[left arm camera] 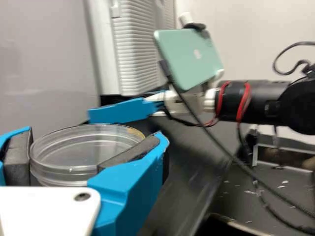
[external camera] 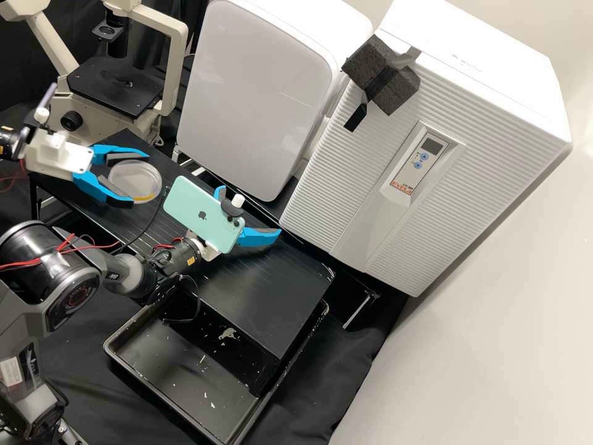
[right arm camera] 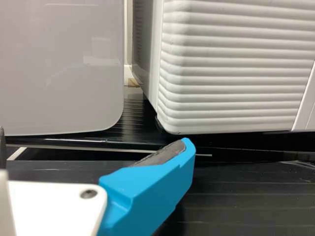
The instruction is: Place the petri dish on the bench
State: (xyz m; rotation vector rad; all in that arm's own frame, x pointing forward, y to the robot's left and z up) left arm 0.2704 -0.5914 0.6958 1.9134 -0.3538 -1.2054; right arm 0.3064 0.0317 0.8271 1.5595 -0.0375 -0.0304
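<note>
Clasping a clear round petri dish [external camera: 137, 180] between wide-set jaws, with the left gripper [external camera: 139, 177], over the black counter [external camera: 265, 290] near a microscope [external camera: 126, 89]; cannot tell whether touching the surface below. Farther along, with the right gripper [external camera: 249, 210] beside a mint-green smartphone [external camera: 194, 213], holding nothing between widely parted jaws.
</note>
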